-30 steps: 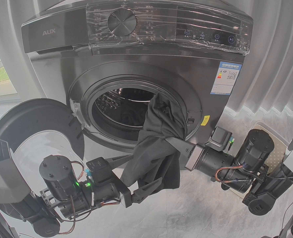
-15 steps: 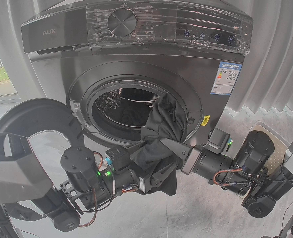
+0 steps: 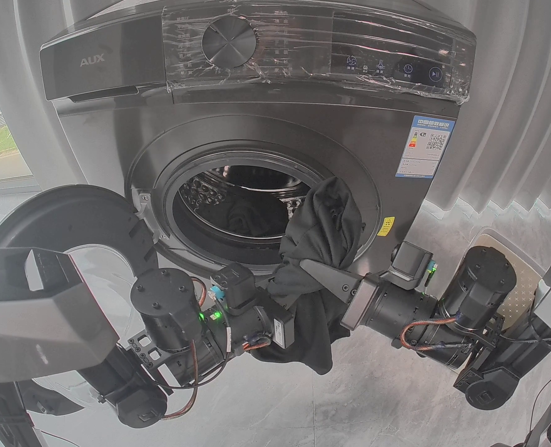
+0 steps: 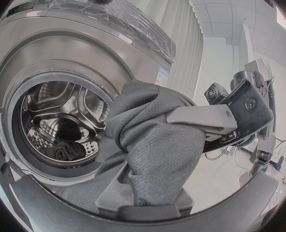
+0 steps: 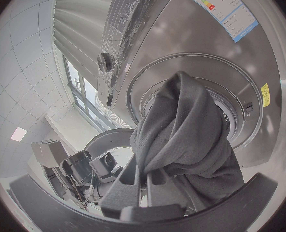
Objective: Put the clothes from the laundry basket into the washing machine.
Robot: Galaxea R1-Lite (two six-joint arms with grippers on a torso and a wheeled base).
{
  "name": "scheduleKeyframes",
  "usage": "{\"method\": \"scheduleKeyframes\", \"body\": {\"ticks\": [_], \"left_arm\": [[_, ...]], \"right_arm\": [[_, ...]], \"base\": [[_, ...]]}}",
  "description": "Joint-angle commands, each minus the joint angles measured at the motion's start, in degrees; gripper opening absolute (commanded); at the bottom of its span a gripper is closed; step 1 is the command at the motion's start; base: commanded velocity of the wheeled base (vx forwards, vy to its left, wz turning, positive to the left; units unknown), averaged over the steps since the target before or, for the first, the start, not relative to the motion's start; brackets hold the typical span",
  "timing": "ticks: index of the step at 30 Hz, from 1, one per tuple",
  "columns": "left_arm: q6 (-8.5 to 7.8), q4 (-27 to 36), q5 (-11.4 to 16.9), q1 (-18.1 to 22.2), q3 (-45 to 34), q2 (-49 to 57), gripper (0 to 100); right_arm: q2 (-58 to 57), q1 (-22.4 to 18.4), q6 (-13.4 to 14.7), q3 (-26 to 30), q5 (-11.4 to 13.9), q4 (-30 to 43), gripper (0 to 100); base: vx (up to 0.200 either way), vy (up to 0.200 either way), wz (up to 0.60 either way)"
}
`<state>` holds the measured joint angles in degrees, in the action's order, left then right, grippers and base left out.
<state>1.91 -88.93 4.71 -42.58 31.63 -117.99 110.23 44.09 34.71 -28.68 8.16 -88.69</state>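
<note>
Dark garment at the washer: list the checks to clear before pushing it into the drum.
1. Door swung open: ok.
2. Drum opening unblocked: ok; one dark item lies low inside.
3. Right gripper shut on the dark garment: ok.
4. Left gripper holding the garment's lower part: ok; cloth is between its fingers.
5. Garment inside the drum: not ok; it hangs outside, in front of the opening's right rim.

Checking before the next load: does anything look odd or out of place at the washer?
Wrinkled clear film covers the control panel. The dark garment hangs bunched outside the drum opening, pinched by the left pincer and right pincer, its tail dangling below the opening. Nothing looks spilled or damaged.
</note>
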Motion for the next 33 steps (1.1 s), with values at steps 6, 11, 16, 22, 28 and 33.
{"method": "scheduleKeyframes", "body": {"ticks": [6, 11, 16, 22, 28, 33], "left_arm": [[0.2, -0.1, -0.05, -0.05, 0.09, 0.48, 0], [0.2, -0.19, -0.14, 0.04, -0.17, 0.57, 0], [0.28, -0.1, -0.14, 0.57, -1.66, 2.59, 0], [0.11, -0.1, -0.14, 1.36, -3.77, 5.49, 0], [0.28, -0.1, -0.14, 1.89, -5.88, 6.11, 0], [0.28, -0.1, -0.14, 2.24, -6.5, 5.93, 0]], "right_arm": [[0.16, 0.03, -0.17, 0.12, 0.02, 0.0, 0], [0.08, 0.03, -1.31, 0.3, 0.02, 0.0, 0], [0.25, -1.03, -5.7, 1.53, -0.07, -0.08, 100], [-0.1, -4.02, -20.12, 12.95, 2.57, -0.08, 100], [-0.36, -3.93, -26.53, 20.51, 3.62, -0.08, 100], [-1.24, -5.33, -26.88, 21.21, 3.71, -0.08, 100]], "base": [[0.0, 0.0, 0.0], [0.0, 0.0, 0.0], [0.0, 0.0, 0.0], [0.0, 0.0, 0.0], [0.0, 0.0, 0.0], [0.0, 0.0, 0.0]]}}
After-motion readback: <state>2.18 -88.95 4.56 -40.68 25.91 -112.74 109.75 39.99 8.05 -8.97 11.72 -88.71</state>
